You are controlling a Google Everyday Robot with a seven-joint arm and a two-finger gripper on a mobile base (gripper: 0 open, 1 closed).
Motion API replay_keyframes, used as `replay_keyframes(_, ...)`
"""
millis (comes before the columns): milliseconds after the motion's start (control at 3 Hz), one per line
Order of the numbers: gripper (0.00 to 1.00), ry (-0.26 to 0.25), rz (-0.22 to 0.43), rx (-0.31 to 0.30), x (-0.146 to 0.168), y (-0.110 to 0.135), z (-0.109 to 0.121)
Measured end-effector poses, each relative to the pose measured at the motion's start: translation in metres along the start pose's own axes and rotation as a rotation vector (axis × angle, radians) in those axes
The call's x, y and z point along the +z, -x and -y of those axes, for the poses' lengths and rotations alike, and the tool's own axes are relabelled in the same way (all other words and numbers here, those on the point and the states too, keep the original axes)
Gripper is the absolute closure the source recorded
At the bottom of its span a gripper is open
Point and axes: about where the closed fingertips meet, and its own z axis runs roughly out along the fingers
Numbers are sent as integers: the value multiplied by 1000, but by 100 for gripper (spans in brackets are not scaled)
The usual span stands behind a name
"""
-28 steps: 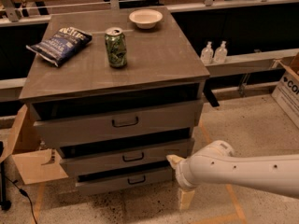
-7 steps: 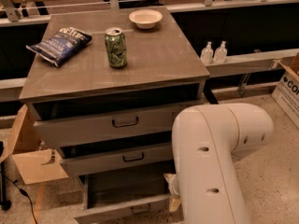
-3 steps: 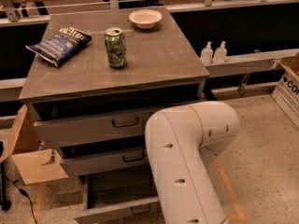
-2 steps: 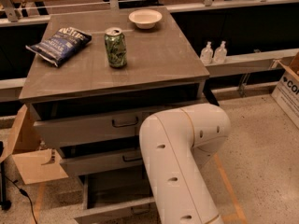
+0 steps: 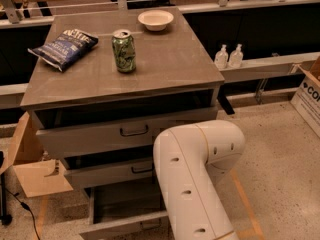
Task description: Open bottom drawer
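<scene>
The bottom drawer (image 5: 116,228) of the grey cabinet stands pulled out toward me, its slim front low at the frame's bottom edge and its dark inside showing behind it. The middle drawer (image 5: 107,173) and the tall top drawer (image 5: 95,138) sit above it, both pushed in. My white arm (image 5: 192,176) bends across the lower middle of the view and covers the right part of the drawers. My gripper is hidden below the arm, out of view.
On the cabinet top (image 5: 165,59) stand a green can (image 5: 123,50), a blue chip bag (image 5: 64,48) and a white bowl (image 5: 155,19). Two small bottles (image 5: 228,57) sit on a ledge at right. Cardboard boxes stand at left (image 5: 35,176) and far right (image 5: 307,96).
The bottom drawer was shut 9.3 s ago and is now pulled out. In the last second the arm's elbow has moved slightly lower across the drawers; the drawer has stayed open.
</scene>
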Motion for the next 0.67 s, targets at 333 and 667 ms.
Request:
replay_keyframes(333,100,12,34,22,16,0,-9)
replay_keyframes(667,100,53,53,39,23,1,-22)
